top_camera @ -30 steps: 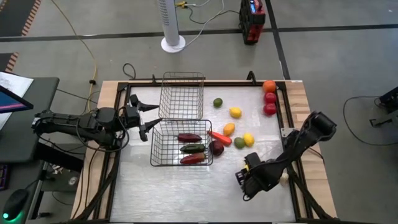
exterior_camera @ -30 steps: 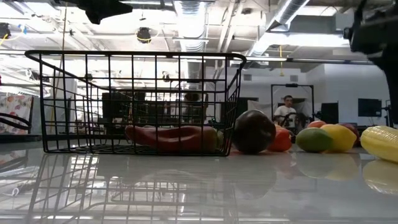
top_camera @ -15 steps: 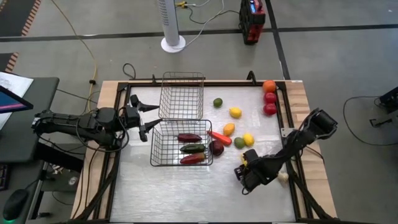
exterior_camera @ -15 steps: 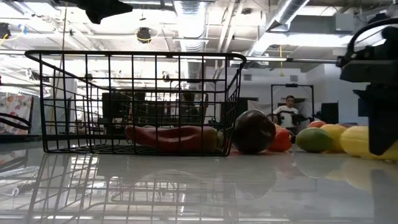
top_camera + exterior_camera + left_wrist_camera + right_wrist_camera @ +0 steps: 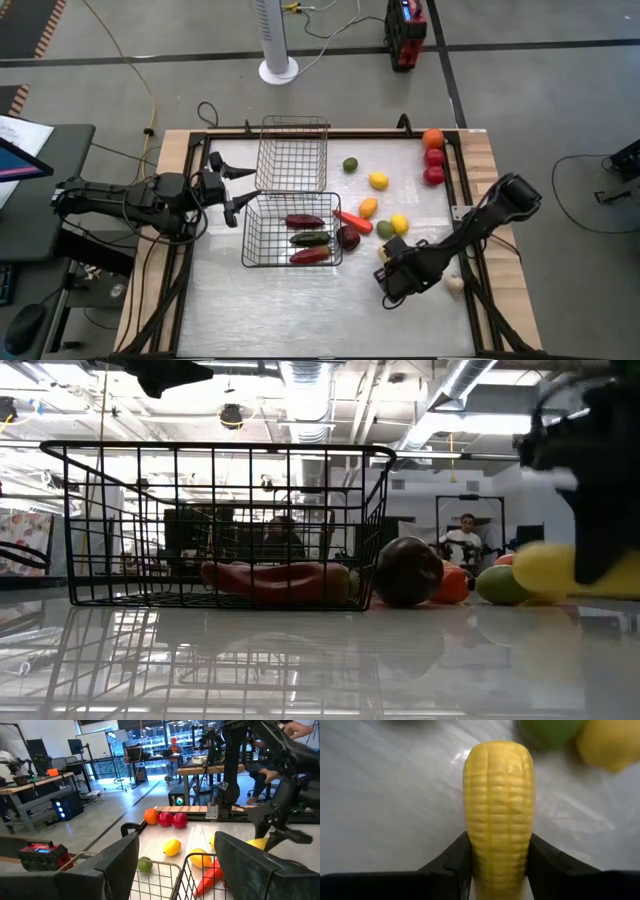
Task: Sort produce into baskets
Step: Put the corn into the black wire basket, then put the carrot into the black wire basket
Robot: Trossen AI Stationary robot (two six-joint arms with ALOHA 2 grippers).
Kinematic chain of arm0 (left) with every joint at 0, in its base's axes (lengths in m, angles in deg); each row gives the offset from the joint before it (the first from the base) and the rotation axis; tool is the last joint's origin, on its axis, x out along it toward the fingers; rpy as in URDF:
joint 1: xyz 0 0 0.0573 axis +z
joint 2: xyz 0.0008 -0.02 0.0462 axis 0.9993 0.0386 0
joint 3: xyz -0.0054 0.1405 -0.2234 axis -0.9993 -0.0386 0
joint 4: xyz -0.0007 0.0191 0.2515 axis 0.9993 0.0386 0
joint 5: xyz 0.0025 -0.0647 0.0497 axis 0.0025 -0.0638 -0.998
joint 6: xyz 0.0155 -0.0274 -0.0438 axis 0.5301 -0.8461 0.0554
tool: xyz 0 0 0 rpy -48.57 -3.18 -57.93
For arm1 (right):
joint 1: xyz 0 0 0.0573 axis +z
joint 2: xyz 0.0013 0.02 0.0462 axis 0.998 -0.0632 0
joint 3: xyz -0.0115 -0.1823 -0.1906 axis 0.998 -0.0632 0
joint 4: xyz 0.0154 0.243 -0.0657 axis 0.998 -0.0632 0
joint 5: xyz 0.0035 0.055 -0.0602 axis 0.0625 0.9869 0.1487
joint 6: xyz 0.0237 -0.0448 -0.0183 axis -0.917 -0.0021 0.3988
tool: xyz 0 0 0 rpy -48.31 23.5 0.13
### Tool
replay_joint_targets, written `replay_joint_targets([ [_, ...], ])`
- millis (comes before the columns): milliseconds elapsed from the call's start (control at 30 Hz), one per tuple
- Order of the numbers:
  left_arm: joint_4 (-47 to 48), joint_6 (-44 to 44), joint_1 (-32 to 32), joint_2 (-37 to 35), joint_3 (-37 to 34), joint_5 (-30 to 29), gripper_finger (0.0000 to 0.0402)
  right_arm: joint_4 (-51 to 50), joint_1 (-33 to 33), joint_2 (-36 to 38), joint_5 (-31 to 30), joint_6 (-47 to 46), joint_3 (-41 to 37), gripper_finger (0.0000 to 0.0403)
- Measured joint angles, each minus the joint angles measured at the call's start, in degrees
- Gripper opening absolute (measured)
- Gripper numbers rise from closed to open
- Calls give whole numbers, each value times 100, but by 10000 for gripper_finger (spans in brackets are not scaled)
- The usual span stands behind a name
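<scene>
My right gripper [image 5: 399,272] is shut on a yellow corn cob [image 5: 498,795] at the table's near right; the low view shows the cob [image 5: 555,570] just above the tabletop. The dark wide basket [image 5: 255,240] holds three long pieces, red, green and red. Beyond it stands the silvery basket [image 5: 292,152]. Loose produce lies to their right: a dark purple piece [image 5: 348,238], a long red one [image 5: 352,221], and green and yellow round ones. My left gripper [image 5: 232,190] waits open at the baskets' left. My right gripper pinches the corn cob between its two fingers, one on each long side [image 5: 476,862], near one end of the cob. The fingers slant down from above. The rest of the cob sticks out past the fingertips. Whether it rests on the table I cannot tell.
An orange [image 5: 432,138] and two red round pieces [image 5: 434,166] sit in the far right corner. A green piece [image 5: 385,229] and a yellow one [image 5: 399,224] lie close beyond the right gripper. A raised black frame [image 5: 455,190] borders the table. The tabletop along the near edge is bare.
My right gripper has sunk a little, moved toward the dark basket and rolled at the wrist, and it has shut on the corn cob. The cob has shifted with it toward the table's left.
</scene>
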Motion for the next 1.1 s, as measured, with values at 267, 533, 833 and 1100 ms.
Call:
replay_joint_targets([
  [267,-4,31,1,-296,-2,-2,249,-507,-624,60,-1649,2327,1698,197],
  [533,87,-40,1,-382,-2,130,249,2943,-1823,3,-1352,6376,2179,196],
  [833,235,-42,-1,-415,-2,133,249,2911,-2523,-290,91,6552,2174,264],
  [1100,269,-61,-1,-412,-2,133,249,992,-2170,300,-853,6133,2172,282],
])
